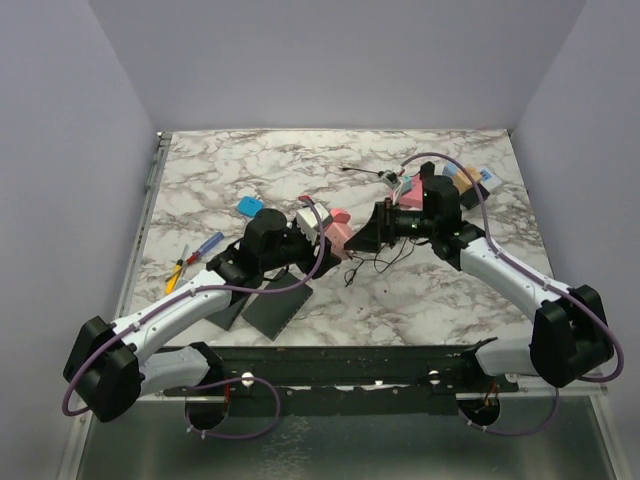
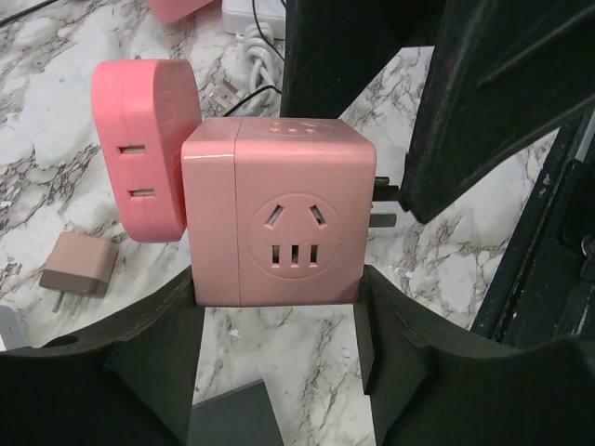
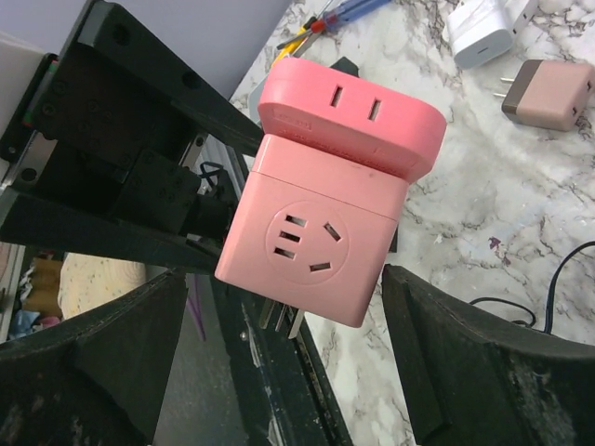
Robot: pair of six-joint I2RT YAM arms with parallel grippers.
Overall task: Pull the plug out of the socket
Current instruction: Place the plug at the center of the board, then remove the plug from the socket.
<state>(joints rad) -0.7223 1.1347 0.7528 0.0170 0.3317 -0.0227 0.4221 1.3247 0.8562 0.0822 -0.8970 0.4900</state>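
Left pincer (image 2: 279, 286) is clamped on the lower part of the pink plastic cube socket (image 2: 279, 209), holding it up off the grey-veined marble counter (image 1: 250, 170) between the two arms. The pink flat rounded plug adaptor (image 2: 141, 149) sits against one side face of the cube with no gap visible, so I judge it still plugged in; task not done. Right pincer (image 3: 284, 279) is spread wide, with a finger on either side of cube and plug, touching neither as far as its wrist view shows. Risks from here: the right pincer faces the cube's outlet face rather than the plug alone, so closing as it stands could catch the cube along with the plug, or instead of it. Then both arms pull on one body and nothing separates. The left hold covers only the cube's lower edge, so a hard tug could slide the smooth plastic out and drop the pair to the counter. A pull not in line with the plug's pins would likely bind them or twist the cube in the grip. The cube's own metal prongs (image 2: 386, 206) stick out close beside a dark finger of the other arm and may snag. A small tan charger (image 2: 79, 265) and a black flat pad (image 1: 275, 305) lie on the counter apart from the grasp; a drop could land on them.
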